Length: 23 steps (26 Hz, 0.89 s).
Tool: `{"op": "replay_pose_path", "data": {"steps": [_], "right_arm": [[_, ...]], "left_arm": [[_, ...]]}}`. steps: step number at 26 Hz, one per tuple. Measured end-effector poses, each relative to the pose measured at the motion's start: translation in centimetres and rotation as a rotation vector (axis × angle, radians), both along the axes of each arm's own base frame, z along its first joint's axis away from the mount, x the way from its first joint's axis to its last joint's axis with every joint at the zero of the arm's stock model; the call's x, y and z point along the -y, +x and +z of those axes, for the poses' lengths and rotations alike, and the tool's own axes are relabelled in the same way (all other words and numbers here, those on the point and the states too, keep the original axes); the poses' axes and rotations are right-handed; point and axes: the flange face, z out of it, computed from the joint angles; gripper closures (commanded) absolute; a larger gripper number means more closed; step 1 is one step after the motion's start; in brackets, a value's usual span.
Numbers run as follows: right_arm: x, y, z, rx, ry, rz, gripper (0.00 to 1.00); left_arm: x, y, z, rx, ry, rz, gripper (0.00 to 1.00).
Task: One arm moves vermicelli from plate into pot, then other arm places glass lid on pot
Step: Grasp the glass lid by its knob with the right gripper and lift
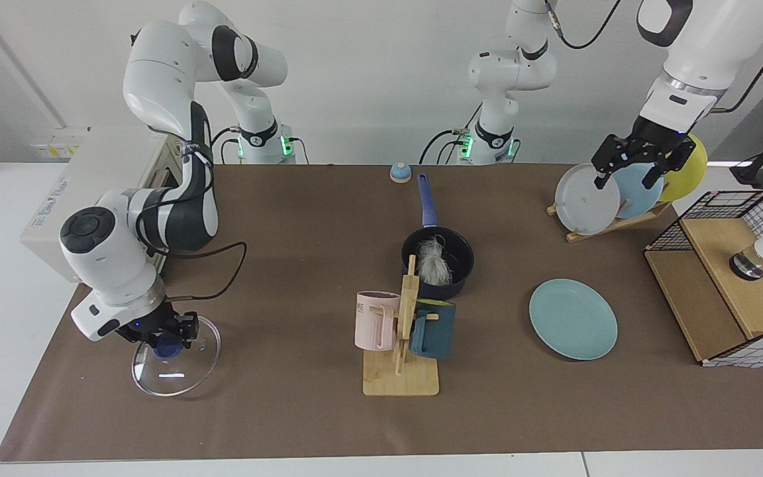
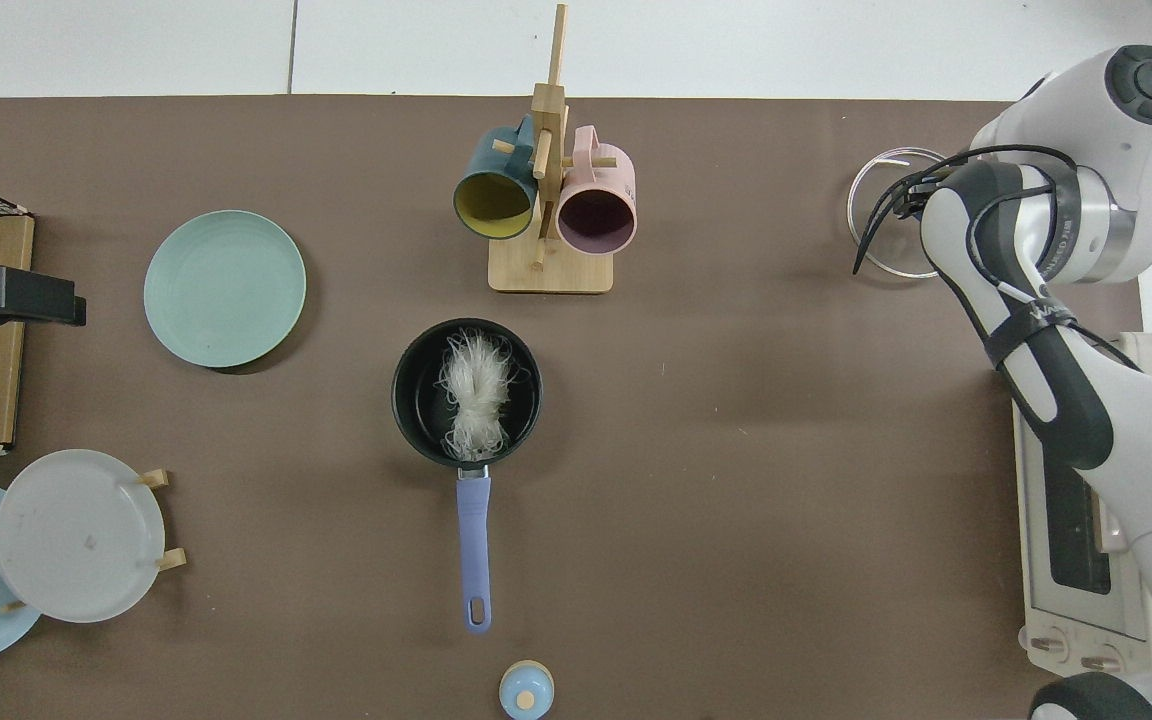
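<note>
Here we see the right gripper (image 1: 168, 331) clenched on the glass lid (image 1: 176, 358) by its knob; the left gripper (image 1: 633, 161) waits, released, by the plate rack (image 1: 610, 225); vermicelli (image 1: 432, 262) fills the pot (image 1: 438, 262).

Brown-covered surface (image 1: 302, 218) carries pot (image 1: 459, 275), teal plate (image 1: 573, 319), wooden mug stand (image 1: 401, 381), dish rack (image 1: 610, 227) with plates, small blue bell (image 1: 400, 173), wire-and-wood crate (image 1: 719, 291).
</note>
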Motion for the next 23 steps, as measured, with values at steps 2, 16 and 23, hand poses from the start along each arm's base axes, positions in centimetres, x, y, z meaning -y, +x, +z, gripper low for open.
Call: {"op": "replay_pose_path", "data": {"steps": [2,16,23], "right_arm": [[-0.1,-1.0,1.0,-0.013,0.003,-0.001,1.00],[-0.5,-9.9,11.7,-0.073,0.010,-0.014,1.00],[-7.0,-13.0,15.2,-0.084,0.019,-0.082,1.00]], "left_arm": [[0.0,0.0,0.0,0.000,0.000,0.000,0.00],[0.0,0.0,0.0,0.000,0.000,0.000,0.00],[0.0,0.0,0.0,0.000,0.000,0.000,0.00]]}}
